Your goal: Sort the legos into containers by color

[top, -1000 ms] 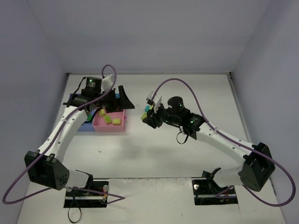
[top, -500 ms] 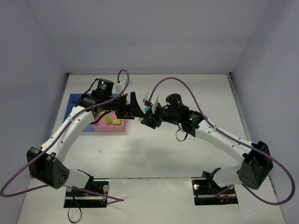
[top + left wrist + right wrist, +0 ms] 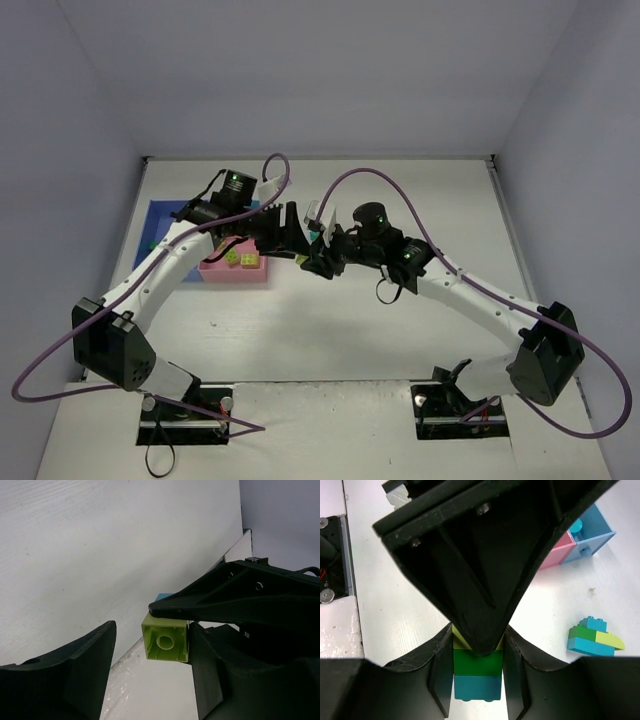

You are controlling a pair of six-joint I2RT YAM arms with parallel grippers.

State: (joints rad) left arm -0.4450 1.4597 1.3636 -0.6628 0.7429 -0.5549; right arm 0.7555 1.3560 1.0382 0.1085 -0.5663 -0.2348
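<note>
Swung over from the pink tray (image 3: pixel 240 272), our left gripper (image 3: pixel 153 626), jaws still apart, is closing on the glossy, hollow-bottomed yellow-green brick (image 3: pixel 165 641) atop the blocky stack (image 3: pixel 477 679) we are clamping in our right gripper (image 3: pixel 478 655), just beside the tray.

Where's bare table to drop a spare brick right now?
Free: the table in front, between pink tray and arm bases; also the far right, beyond the right arm. Crowded: centre, where left gripper and right gripper meet on a brick stack, loose bricks beside.
</note>
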